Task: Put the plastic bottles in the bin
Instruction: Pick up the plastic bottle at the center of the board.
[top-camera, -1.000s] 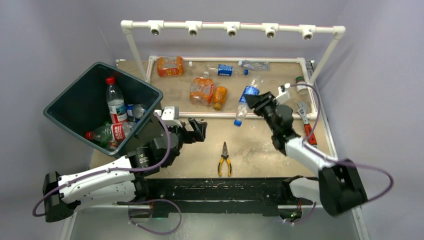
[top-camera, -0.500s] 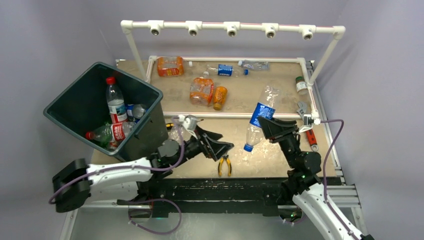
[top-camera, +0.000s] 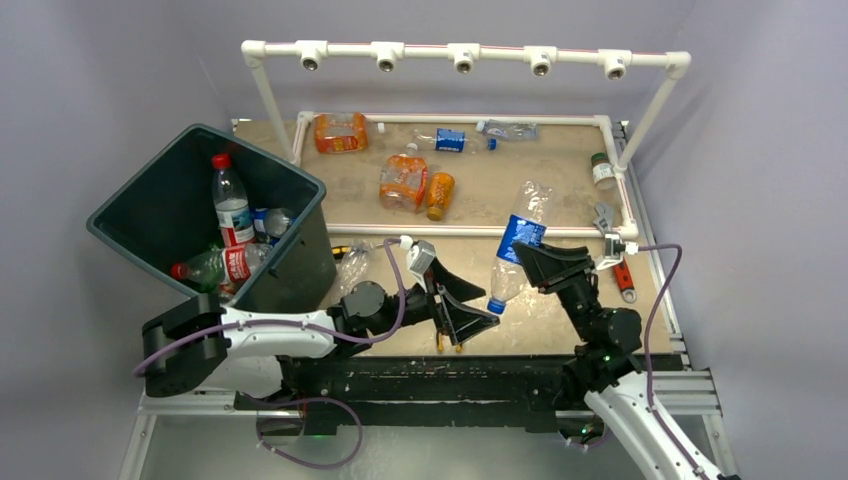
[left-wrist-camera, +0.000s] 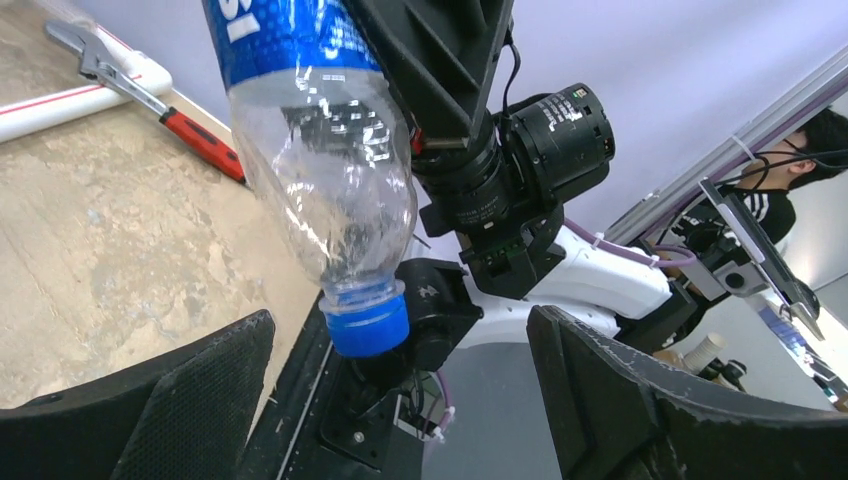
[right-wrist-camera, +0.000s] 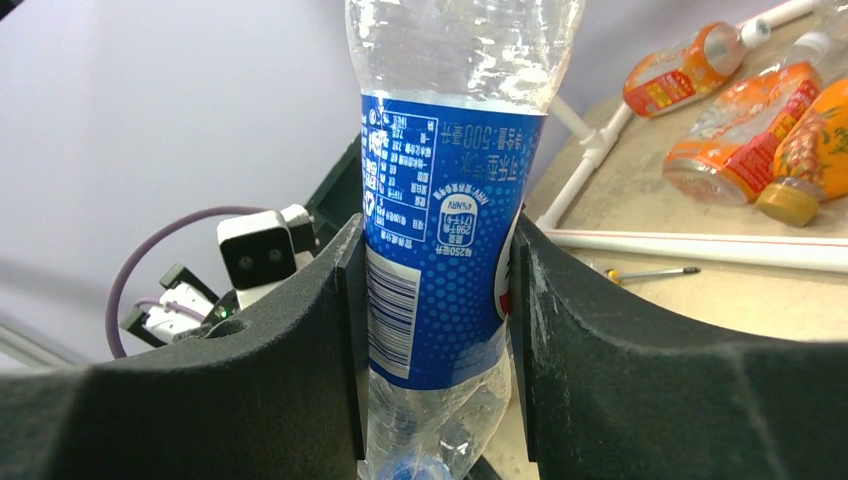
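**Top view.**
- Left arm: stretched low from its base to the right along the near table.
- Left gripper (top-camera: 466, 305): spread wide and empty, its mouth facing the bottle (top-camera: 516, 248).
- Right arm: folded close above its base, with the wrist reaching up and left.
- Right gripper (top-camera: 527, 258): pinches the bottle at its blue label. The bottle is off the table (top-camera: 560, 180), tilted, cap low and just beside the left fingers.
- Bin (top-camera: 300, 265): at the table's left edge, with binned bottles (top-camera: 232, 210) inside.
- Loose bottles (top-camera: 404, 181): on the far table inside the pipe frame (top-camera: 470, 231).
- Wrench (top-camera: 620, 268): by the right edge.
- Pliers (top-camera: 446, 338): partly under the left gripper.

**Left wrist.** The left gripper (left-wrist-camera: 400, 330) is spread. The bottle (left-wrist-camera: 330, 170) hangs cap-down between its fingertips without touching them.

**Right wrist.** The right gripper (right-wrist-camera: 435, 300) has both pads pressed on the label of the bottle (right-wrist-camera: 445, 250).
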